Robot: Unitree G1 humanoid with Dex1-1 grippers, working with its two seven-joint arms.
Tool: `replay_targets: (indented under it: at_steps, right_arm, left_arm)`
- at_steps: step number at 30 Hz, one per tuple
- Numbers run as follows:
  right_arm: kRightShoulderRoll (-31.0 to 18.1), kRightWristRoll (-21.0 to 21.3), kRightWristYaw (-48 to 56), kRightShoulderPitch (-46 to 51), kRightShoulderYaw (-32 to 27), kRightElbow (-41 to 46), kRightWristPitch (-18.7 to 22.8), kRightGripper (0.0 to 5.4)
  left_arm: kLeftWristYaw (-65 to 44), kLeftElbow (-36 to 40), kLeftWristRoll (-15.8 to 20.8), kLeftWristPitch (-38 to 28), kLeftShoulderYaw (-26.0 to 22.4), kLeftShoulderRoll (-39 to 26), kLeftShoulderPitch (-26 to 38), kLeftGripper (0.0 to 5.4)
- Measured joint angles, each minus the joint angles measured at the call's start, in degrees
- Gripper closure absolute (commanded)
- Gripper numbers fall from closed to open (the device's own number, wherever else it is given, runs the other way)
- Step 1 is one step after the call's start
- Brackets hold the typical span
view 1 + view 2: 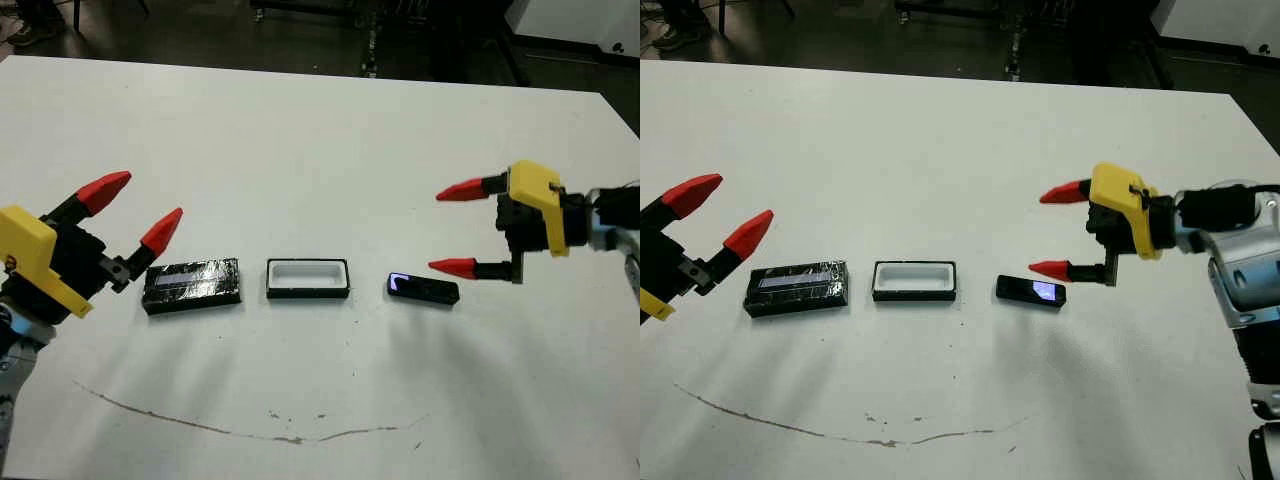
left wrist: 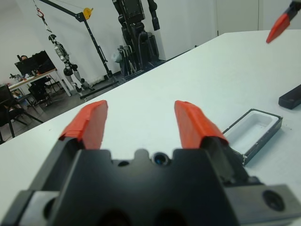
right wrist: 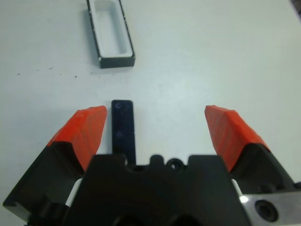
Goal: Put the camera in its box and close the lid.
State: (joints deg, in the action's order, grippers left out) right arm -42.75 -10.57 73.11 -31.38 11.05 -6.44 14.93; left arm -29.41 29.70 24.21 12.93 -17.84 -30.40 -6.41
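Since nothing's held yet, both grippers hover w/ fingers spread: right gripper (image 1: 457, 228) near camera (image 1: 422, 289) for pickup, left gripper (image 1: 142, 212) by lid (image 1: 191, 285); box (image 1: 308, 278) open between.

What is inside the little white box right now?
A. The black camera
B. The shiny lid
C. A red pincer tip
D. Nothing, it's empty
D. The box shows only its bare white lining; the camera lies on the table to one side of it, and the lid lies on the other.
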Motion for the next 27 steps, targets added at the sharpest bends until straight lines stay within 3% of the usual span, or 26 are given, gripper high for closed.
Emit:
replay_targets:
  at_steps: [7,16,27]
  right_arm:
    - [0.67,-1.22,1.31,0.47,0.43,-0.98,2.95,0.0]
    - [1.69,-2.37,1.54,1.95,0.75,-1.21,4.55,0.0]
    - [2.77,0.1,0.34,2.89,3.38,-1.03,5.18,0.0]
  left_arm:
    - [0.29,0.3,0.35,0.03,0.09,0.92,-0.09,0.02]
    - [0.22,0.28,1.22,-0.04,0.24,1.34,-0.42,0.02]
    - [0.2,0.22,1.22,-0.12,0.34,1.35,-0.44,0.02]
